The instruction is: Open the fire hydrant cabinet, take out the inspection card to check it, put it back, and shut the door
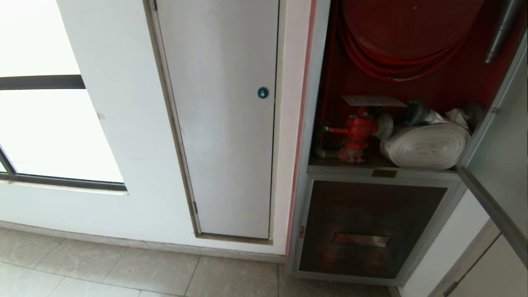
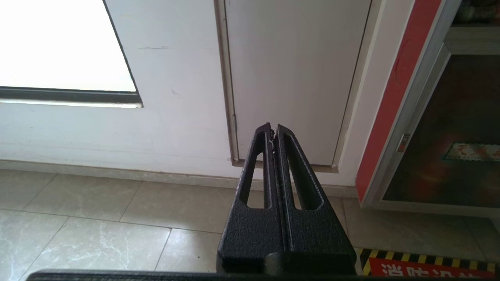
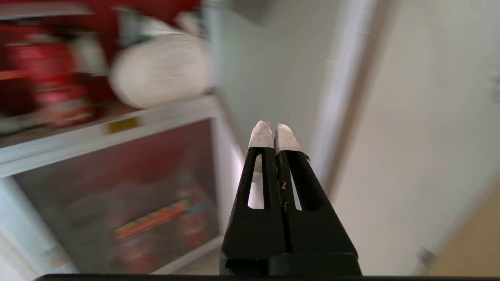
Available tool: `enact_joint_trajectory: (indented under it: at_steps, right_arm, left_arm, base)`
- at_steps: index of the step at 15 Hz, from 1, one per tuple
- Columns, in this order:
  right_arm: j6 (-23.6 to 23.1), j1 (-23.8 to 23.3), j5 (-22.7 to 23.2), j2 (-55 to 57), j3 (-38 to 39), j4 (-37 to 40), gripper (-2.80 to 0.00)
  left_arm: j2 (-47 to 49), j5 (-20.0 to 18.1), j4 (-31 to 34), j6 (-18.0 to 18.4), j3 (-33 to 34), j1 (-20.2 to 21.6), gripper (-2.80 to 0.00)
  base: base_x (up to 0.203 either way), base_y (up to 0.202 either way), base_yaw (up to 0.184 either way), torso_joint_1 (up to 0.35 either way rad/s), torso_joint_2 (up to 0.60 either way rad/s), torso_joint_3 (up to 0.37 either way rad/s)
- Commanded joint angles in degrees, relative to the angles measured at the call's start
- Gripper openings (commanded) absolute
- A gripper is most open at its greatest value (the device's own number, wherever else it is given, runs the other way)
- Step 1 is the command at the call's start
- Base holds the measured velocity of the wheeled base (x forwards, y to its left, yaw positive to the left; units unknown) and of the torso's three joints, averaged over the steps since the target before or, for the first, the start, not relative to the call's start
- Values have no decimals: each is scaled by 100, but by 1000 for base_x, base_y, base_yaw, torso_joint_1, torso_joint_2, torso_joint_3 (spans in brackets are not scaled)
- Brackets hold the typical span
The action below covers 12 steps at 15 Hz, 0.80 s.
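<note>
The cabinet [image 1: 383,173] stands open, its door [image 1: 501,136] swung out at 3 o'clock in the head view. The card [image 1: 373,100] lies flat above the red valve [image 1: 355,132], at about 10 o'clock from the white hose [image 1: 427,145] and below the red reel [image 1: 406,37].

The right pincer [image 3: 273,134] is closed on nothing, its white-capped tips together, pointing at the door's inner face near the shelf. The left pincer [image 2: 272,130] is closed too and empty — it hangs low, aimed at the white panel [image 2: 293,78].

I judge the card light, thin and fairly stiff. It should stay flat when held, so pinch its free front edge gently — clear of the valve — and draw it out level.
</note>
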Motion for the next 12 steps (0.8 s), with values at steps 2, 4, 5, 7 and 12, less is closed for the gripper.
enact_joint_trajectory:
  at_steps: [2, 4, 5, 7, 12]
  right_arm:
    - [16, 2, -721, 244, 50, -88, -280]
    - [17, 2, -1226, 532, 45, -450, -280]
    - [16, 2, -1509, 667, 44, -610, -280]
    - [11, -1, -1916, 779, 22, -735, -280]
    - [32, -3, -2167, 954, 75, -882, -280]
  left_arm:
    - [-6, 0, -3, 0, 35, 2, -280]
    - [-6, 0, -3, 0, 35, 1, -280]
    - [-6, 0, -3, 0, 35, -4, -280]
    - [-6, 0, -3, 0, 35, -6, -280]
    - [-6, 0, -3, 0, 35, -5, -280]
  base:
    - [0, 0, 0, 0, 0, 0]
    - [0, 0, 0, 0, 0, 0]
    - [0, 0, 0, 0, 0, 0]
    - [0, 0, 0, 0, 0, 0]
    - [0, 0, 0, 0, 0, 0]
